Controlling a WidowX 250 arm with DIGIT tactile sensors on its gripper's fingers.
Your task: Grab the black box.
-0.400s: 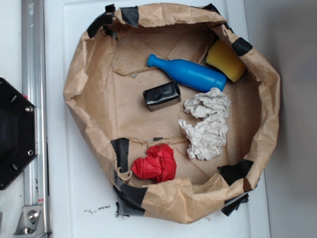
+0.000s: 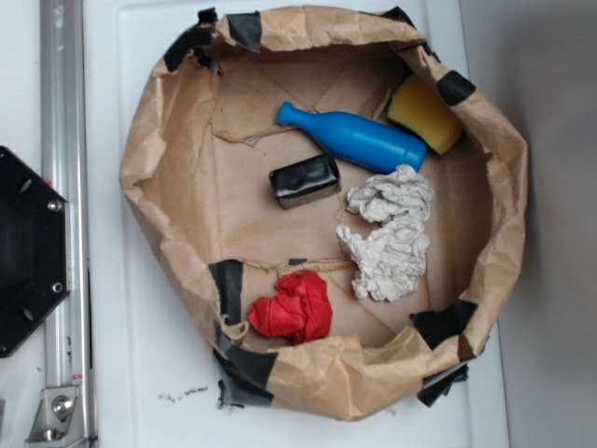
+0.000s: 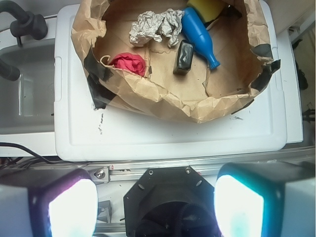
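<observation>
The black box (image 2: pixel 305 179) lies in the middle of a brown paper nest (image 2: pixel 149 159), just below the blue bottle (image 2: pixel 359 138). In the wrist view the black box (image 3: pixel 183 57) is far ahead, left of the blue bottle (image 3: pixel 200 35). My gripper (image 3: pixel 154 207) shows only in the wrist view, open, its two fingertips wide apart at the bottom corners with nothing between them. It hangs over the black hexagonal base plate (image 3: pixel 170 197), well short of the nest. The exterior view does not show the gripper.
Inside the nest also lie crumpled white paper (image 2: pixel 390 233), a red crumpled wad (image 2: pixel 294 308) and a yellow sponge (image 2: pixel 424 112). Black tape patches (image 2: pixel 229 285) hold the paper rim. A metal rail (image 2: pixel 61 187) and hexagonal plate (image 2: pixel 28 252) stand at the left.
</observation>
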